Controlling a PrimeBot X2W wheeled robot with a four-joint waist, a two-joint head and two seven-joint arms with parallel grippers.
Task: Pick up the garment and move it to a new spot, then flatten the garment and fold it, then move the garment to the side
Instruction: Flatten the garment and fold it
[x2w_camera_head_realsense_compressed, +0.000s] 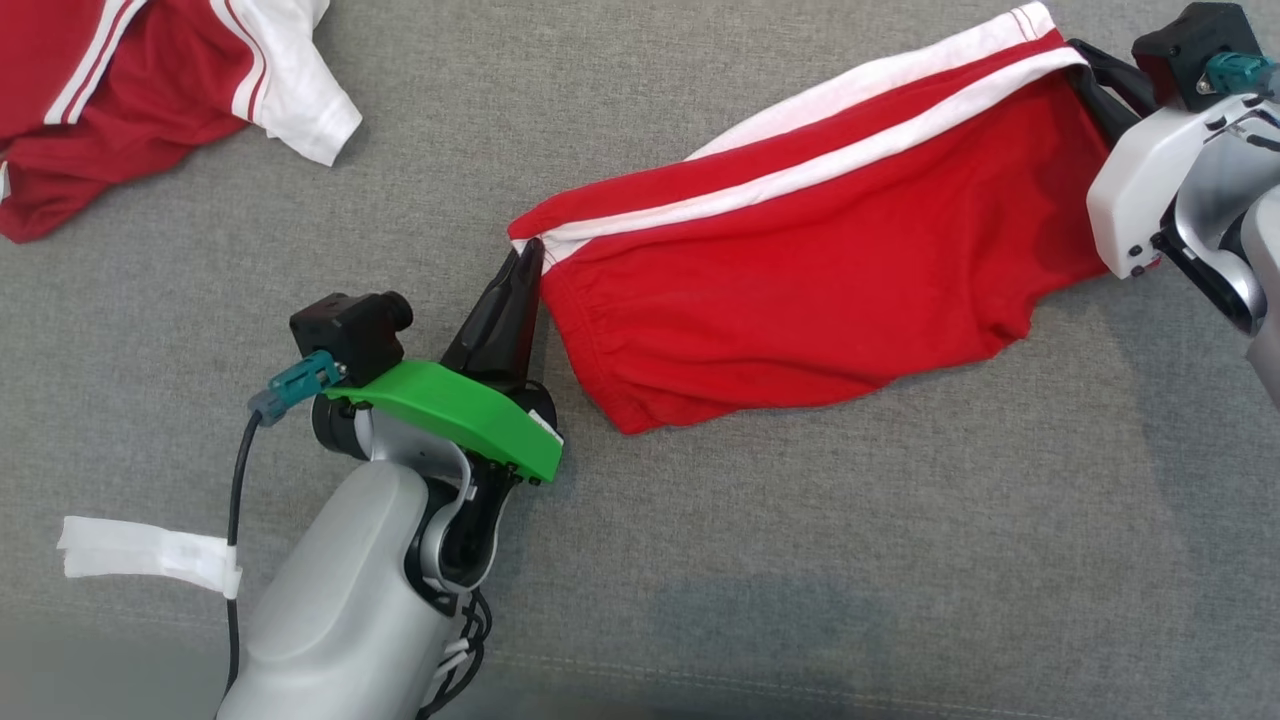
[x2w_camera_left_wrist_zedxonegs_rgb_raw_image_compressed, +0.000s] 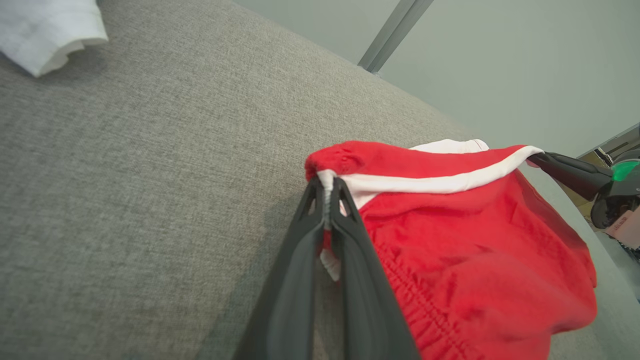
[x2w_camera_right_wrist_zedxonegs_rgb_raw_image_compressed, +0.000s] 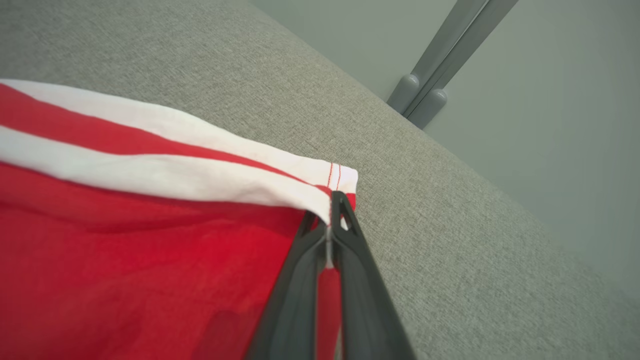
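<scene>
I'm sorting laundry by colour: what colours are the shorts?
The shorts are red with white side stripes, clearest in the head view.

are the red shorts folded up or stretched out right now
Stretched out. The left gripper pinches the waistband corner and the right gripper the hem corner of the shorts, pulling the striped edge taut; the rest sags.

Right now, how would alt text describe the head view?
Red shorts with white side stripes are held stretched between both grippers over a grey fabric surface: left gripper at the waistband, right gripper at the leg hem. A red-and-white shirt lies upper left.
</scene>
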